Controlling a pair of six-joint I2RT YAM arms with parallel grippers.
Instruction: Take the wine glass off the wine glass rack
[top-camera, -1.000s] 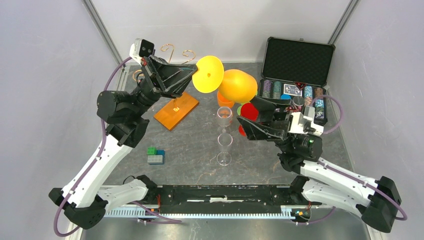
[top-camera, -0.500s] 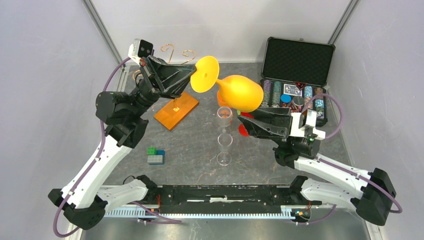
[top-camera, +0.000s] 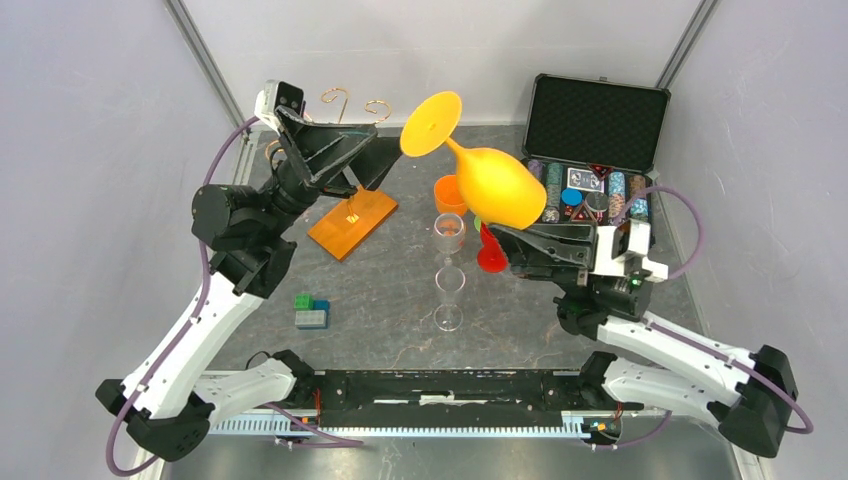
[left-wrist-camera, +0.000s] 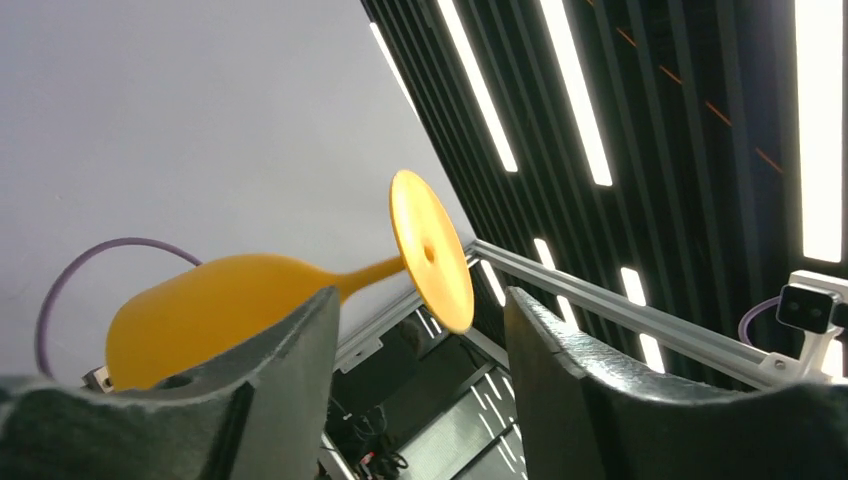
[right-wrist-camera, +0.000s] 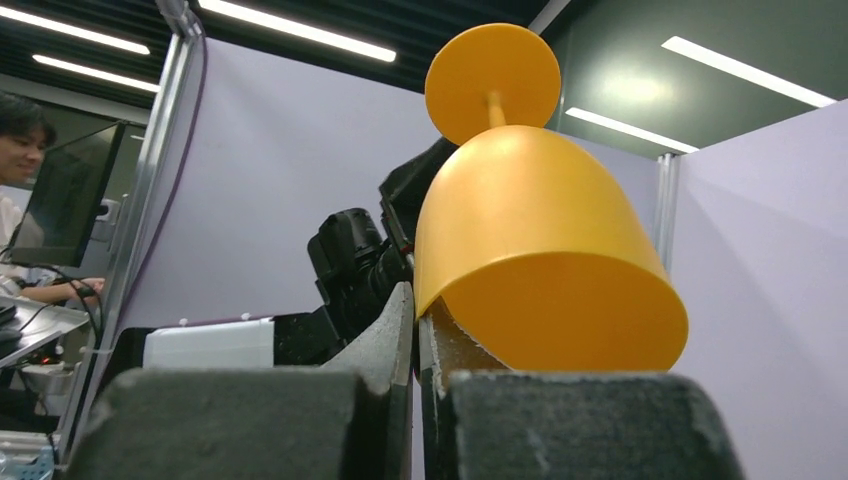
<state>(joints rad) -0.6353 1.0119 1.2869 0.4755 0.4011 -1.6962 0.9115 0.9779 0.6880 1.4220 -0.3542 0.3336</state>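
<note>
A yellow-orange wine glass (top-camera: 495, 185) hangs tilted in the air, off the rack, with its round foot (top-camera: 432, 123) pointing up and back. My right gripper (top-camera: 497, 232) is shut on the lower rim of its bowl (right-wrist-camera: 540, 240), the thin wall pinched between the jaws. My left gripper (top-camera: 380, 155) stands open just left of the foot; in the left wrist view the foot (left-wrist-camera: 430, 250) floats between the spread fingers and touches neither. The wine glass rack (top-camera: 350, 100) shows gold scroll arms behind my left arm and its orange base (top-camera: 352, 221) on the table.
An open black case of poker chips (top-camera: 595, 150) sits at the back right. Two clear wine glasses (top-camera: 450, 270) stand in a line mid-table, with a small orange cup (top-camera: 450, 193) and a red object (top-camera: 490, 255) under the held glass. Coloured blocks (top-camera: 311, 311) lie front left.
My left gripper has opened and let go of the glass's foot. My right gripper has closed on the bowl's rim, and the glass has swung so its foot points more upward.
</note>
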